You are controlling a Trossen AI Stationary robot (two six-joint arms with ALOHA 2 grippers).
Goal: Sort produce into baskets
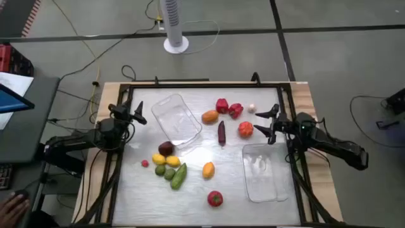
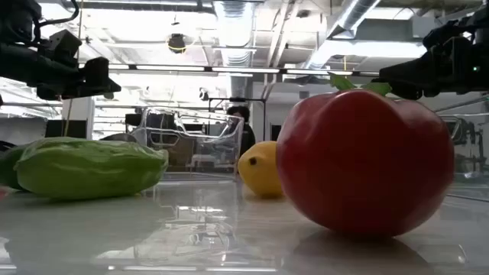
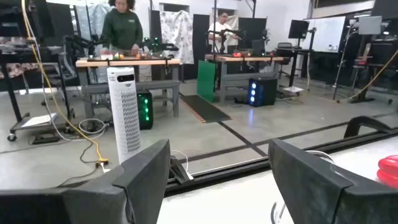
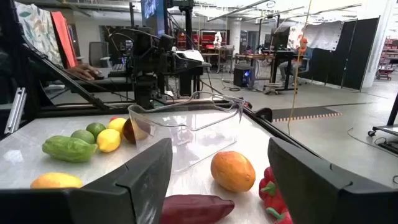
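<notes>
Hovering empty with fingers parted, the right gripper [image 1: 263,123] faces the red tomato [image 1: 245,130] at its nine o'clock, nearer than the open, empty left gripper [image 1: 138,113].

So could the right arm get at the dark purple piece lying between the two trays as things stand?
Probably yes. The right gripper is open, empty and pointed that way. The dark purple piece lies apart from its neighbours, with only a red tomato across the path.
</notes>
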